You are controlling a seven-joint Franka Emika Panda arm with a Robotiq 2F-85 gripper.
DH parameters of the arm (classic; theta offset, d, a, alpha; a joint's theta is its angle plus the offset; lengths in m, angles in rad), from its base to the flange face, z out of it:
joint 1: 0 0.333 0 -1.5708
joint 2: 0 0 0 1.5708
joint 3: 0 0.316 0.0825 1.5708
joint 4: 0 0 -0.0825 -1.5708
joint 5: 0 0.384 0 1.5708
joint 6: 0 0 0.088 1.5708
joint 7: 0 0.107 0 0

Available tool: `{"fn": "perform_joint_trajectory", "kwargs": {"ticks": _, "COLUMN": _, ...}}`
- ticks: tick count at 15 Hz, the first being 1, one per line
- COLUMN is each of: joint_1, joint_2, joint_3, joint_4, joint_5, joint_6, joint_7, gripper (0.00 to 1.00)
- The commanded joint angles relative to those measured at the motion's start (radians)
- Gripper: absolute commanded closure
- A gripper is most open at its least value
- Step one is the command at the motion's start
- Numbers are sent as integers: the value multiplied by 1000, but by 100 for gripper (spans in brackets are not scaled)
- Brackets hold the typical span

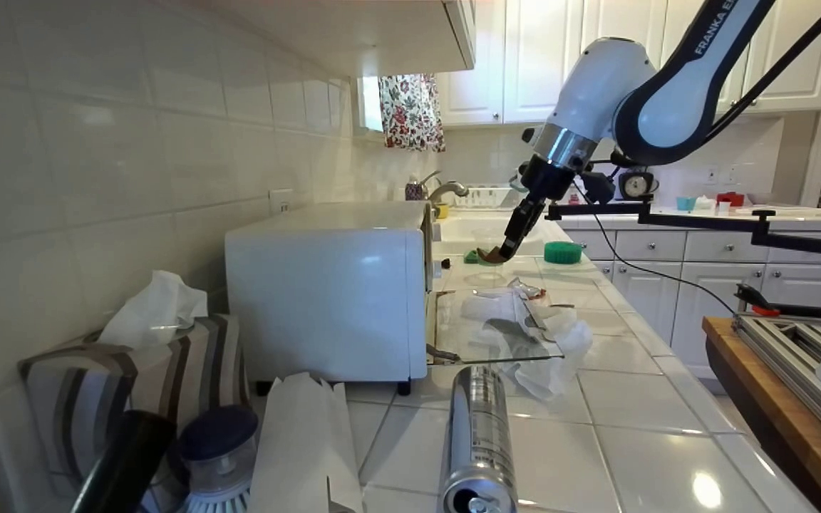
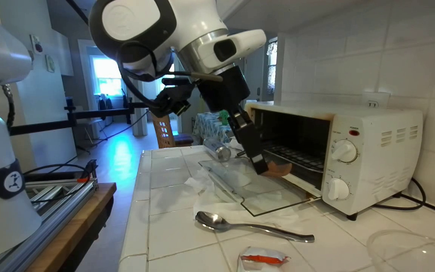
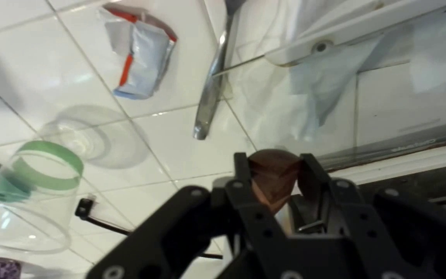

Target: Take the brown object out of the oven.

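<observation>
My gripper (image 3: 275,164) is shut on a brown curved object (image 3: 274,182), held between its two fingertips. The object also shows at the fingertips in both exterior views (image 1: 489,256) (image 2: 279,169). It is outside the white toaster oven (image 2: 381,158), in front of its opening and raised above the counter. The oven's glass door (image 2: 266,202) is folded down open. A wire rack (image 2: 296,156) shows inside the dark oven. The oven's side shows in an exterior view (image 1: 325,299).
A spoon (image 2: 255,227) and a torn wrapper (image 2: 263,258) lie on the tiles near the door. Crumpled paper (image 1: 553,356) lies under the door. A can (image 1: 480,434) lies on its side. A clear cup (image 3: 52,170) with a green band stands near the sink (image 1: 464,231).
</observation>
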Motion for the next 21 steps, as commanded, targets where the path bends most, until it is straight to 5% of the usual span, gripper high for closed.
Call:
{"fn": "perform_joint_trajectory", "kwargs": {"ticks": 1, "joint_1": -72, "joint_2": 8, "joint_3": 1, "joint_4": 0, "joint_5": -41, "joint_6": 26, "joint_7": 51, "gripper": 88}}
{"fn": "perform_joint_trajectory", "kwargs": {"ticks": 13, "joint_1": -264, "joint_2": 64, "joint_3": 23, "joint_4": 13, "joint_5": -79, "joint_6": 77, "joint_7": 101, "gripper": 88}}
{"fn": "perform_joint_trajectory", "kwargs": {"ticks": 21, "joint_1": -319, "joint_2": 118, "joint_3": -57, "joint_4": 20, "joint_5": -202, "joint_6": 71, "joint_7": 244, "gripper": 88}}
